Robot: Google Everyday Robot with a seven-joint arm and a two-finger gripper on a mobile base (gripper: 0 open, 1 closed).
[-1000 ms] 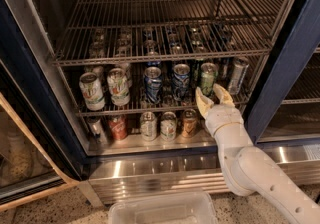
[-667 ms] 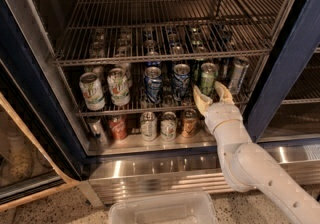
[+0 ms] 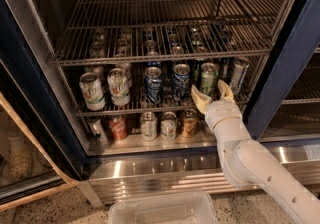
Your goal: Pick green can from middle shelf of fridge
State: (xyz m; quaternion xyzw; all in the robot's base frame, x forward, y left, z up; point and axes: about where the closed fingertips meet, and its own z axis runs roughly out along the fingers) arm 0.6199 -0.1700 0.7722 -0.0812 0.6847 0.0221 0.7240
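Observation:
The green can (image 3: pixel 208 77) stands upright on the middle shelf (image 3: pixel 125 111), a grey wire rack inside the fridge (image 3: pixel 290 63), toward the right end of the front row. My gripper (image 3: pixel 213 95) is just in front of the can's lower part, at the shelf's front rail, and it is open. One pale finger (image 3: pixel 200 100) sits left of the can and the other (image 3: pixel 225 90) sits right of it. The white arm reaches in from the lower right.
Two white cans with green logos (image 3: pixel 91 90) and two blue cans (image 3: pixel 153 84) stand left of the green can, and a silver can (image 3: pixel 239 74) stands right of it. Several cans (image 3: pixel 168 125) line the floor below. An empty wire rack (image 3: pixel 165 43) hangs above. A clear plastic bin (image 3: pixel 160 209) lies on the ground.
The gripper has crept slightly in toward the green can. The cans have not moved.

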